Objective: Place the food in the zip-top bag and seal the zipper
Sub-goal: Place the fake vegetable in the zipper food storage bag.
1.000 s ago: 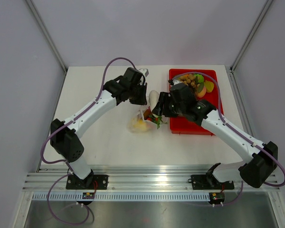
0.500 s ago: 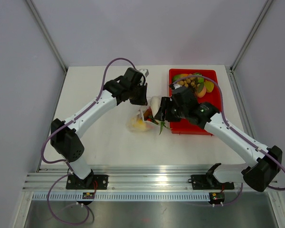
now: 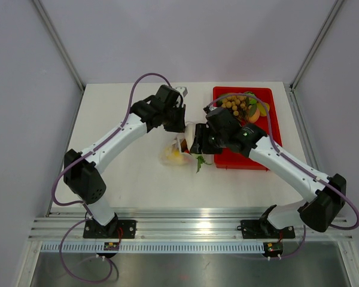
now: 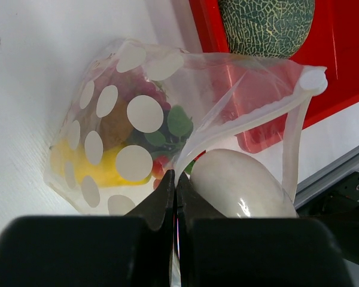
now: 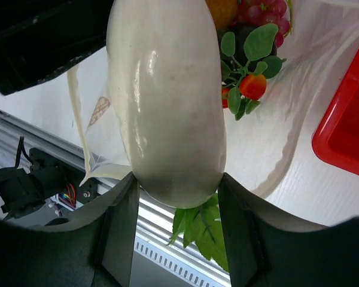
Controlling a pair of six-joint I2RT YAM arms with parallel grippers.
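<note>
The clear zip-top bag, printed with white dots, lies on the table left of the red tray. It holds a yellow piece, purple grapes and red and green bits. My left gripper is shut on the bag's mouth edge and holds it up. The zipper strip arcs open. My right gripper is shut on a long white radish with green leaves. The radish's tip points into the open mouth, and it also shows in the left wrist view.
The red tray stands at the back right and holds several more toy foods, among them a beige cluster and a netted green melon. The metal rail runs along the table's near edge.
My right gripper has moved the radish only slightly at the bag's mouth. The leaves now hang lower. The left gripper has kept hold of the bag edge.
</note>
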